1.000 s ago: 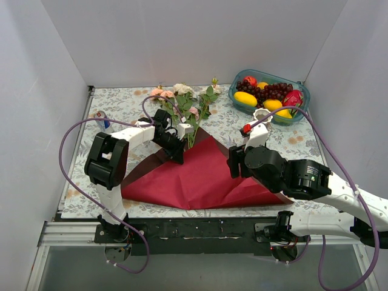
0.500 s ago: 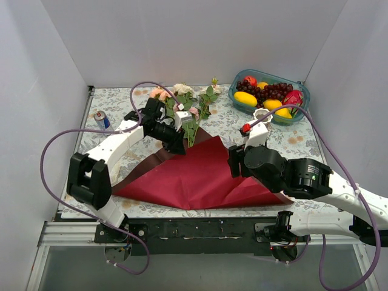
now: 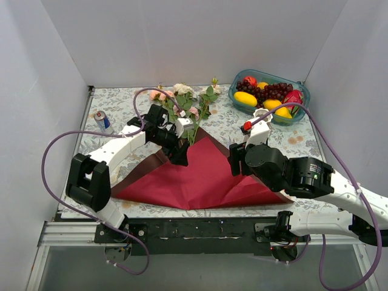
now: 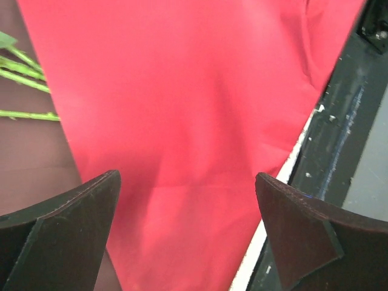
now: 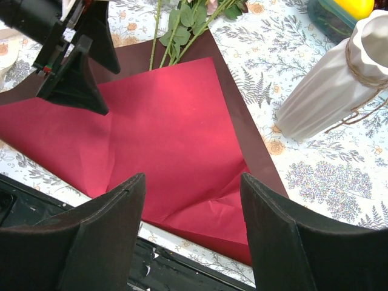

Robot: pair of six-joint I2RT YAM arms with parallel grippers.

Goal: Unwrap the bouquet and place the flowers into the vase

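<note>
The bouquet is undone: its dark red paper (image 3: 197, 176) lies spread flat, and the flowers (image 3: 183, 100) rest at its far corner, with green stems (image 4: 24, 66) running onto the sheet. My left gripper (image 3: 180, 157) hovers open over the paper's far left part, nothing between its jaws (image 4: 188, 179). Over the paper's right side my right gripper (image 3: 233, 165) stands open and empty (image 5: 193, 179). The white ribbed vase (image 5: 327, 91) stands upright just right of the paper; in the top view only its scalloped rim (image 3: 262, 113) shows behind the right arm.
A teal bowl (image 3: 301, 97) of fruit sits at the back right. A small drink can (image 3: 102, 120) stands at the left. The table's black front rail (image 4: 345, 151) runs close along the paper's near edge. White walls enclose three sides.
My left gripper has gone from shut to wide open and risen a little higher over the paper. The right arm has stayed put.
</note>
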